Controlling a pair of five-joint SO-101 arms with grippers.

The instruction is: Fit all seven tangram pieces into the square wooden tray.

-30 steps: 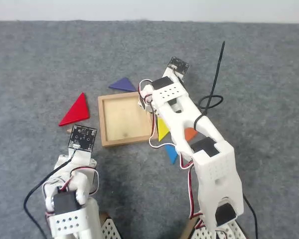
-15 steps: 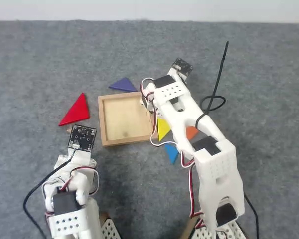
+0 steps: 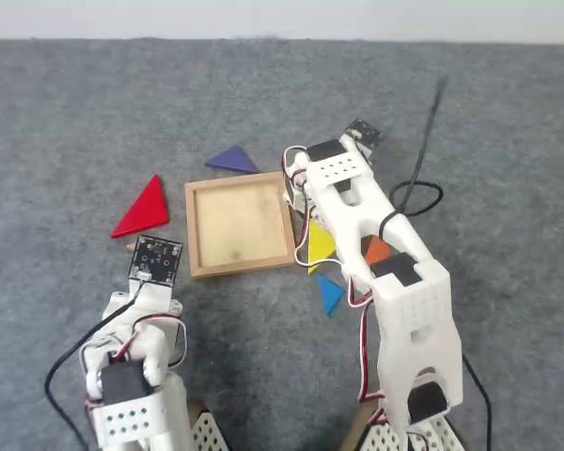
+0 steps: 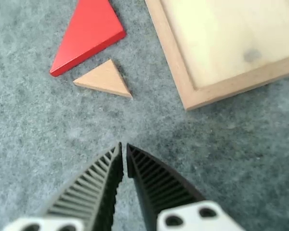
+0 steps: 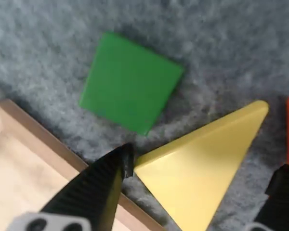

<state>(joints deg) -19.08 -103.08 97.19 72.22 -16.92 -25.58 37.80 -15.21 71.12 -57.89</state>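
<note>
Red triangle [image 3: 143,209] lying far left. Tan triangle [image 4: 104,79] just beside it, in the high view mostly hiding under the left wrist camera [image 3: 156,260]. Left gripper [image 4: 124,150] hovering clenched on nothing near a tray [image 3: 192,230] corner, with every visible piece lying outside it. Purple triangle [image 3: 231,160] sitting behind the tray. Right arm [image 3: 357,216] has swung right off the tray edge, nudging the yellow triangle [image 5: 197,159] away. Right gripper [image 5: 202,175] spread wide, straddling it. Green square [image 5: 131,82] showing at the wrist, the arm covering it from above. Blue triangle [image 3: 329,293] nearby. Orange piece [image 3: 376,250] half-covered.

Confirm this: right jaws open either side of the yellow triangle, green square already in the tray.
Not quite. The green square lies on the carpet outside the tray, as the right wrist view shows. The right jaws are open either side of the yellow triangle.
</note>
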